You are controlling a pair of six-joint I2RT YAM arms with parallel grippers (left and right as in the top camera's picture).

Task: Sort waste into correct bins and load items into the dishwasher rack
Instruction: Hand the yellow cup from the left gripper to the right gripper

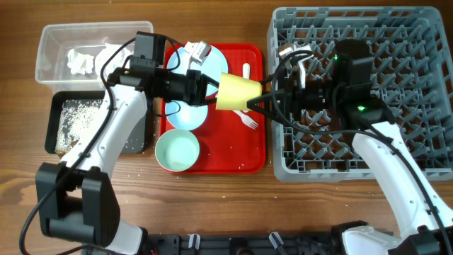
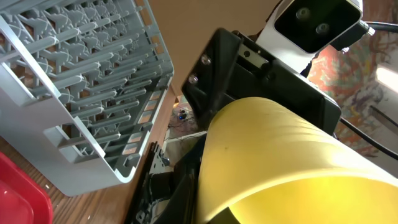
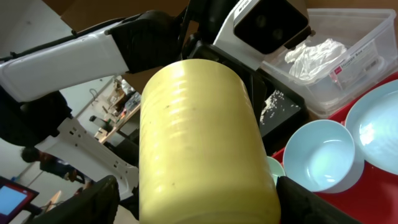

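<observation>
Item: yellow cup (image 1: 237, 92), lying sideways in the air over the red tray (image 1: 233, 149), between both grippers.
Left gripper (image 1: 211, 89): meets the cup's far end. Its fingers are shut.
Right gripper (image 1: 263, 99): spread wide, with its fingers (image 3: 102, 200) flanking the cup.

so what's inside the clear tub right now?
Crumpled white napkins lie in the clear tub. In the overhead view the left arm crosses above the tub's right end, so anything lying there is covered.
</observation>
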